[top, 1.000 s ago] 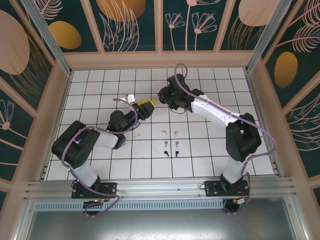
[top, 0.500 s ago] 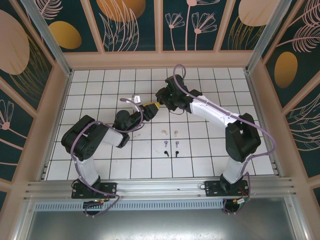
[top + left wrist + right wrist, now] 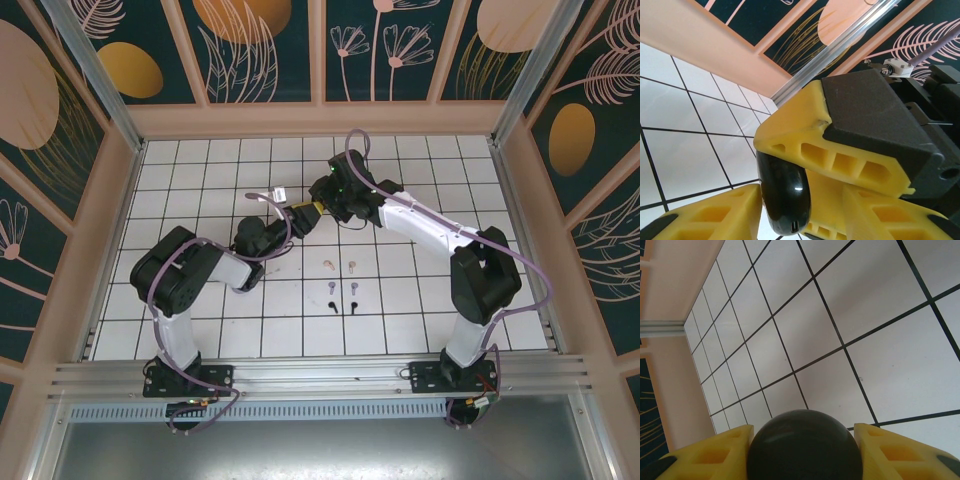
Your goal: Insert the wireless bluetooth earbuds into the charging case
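A glossy black charging case (image 3: 805, 450) sits between my right gripper's (image 3: 803, 440) yellow fingers, which are shut on it, above the tiles at mid-back. My left gripper (image 3: 303, 214) meets my right gripper (image 3: 321, 202) there. In the left wrist view the charging case (image 3: 785, 197) stands between the jaws of my left gripper (image 3: 800, 207). It touches the lower left finger (image 3: 710, 217), while the other finger (image 3: 890, 215) is still apart from it. The earbuds lie in pairs on the floor: pink (image 3: 340, 265), purple (image 3: 342, 287) and black (image 3: 341, 307).
The right gripper's finger and black mount (image 3: 860, 135) crowd close over my left jaws. The white tiled floor (image 3: 200, 190) is walled by peach panels (image 3: 110, 220) and aluminium posts. The earbuds lie just in front of both grippers.
My left arm has reached forward and right to the right gripper, and its jaws have narrowed around the case. The right arm has barely shifted and the earbuds are unmoved.
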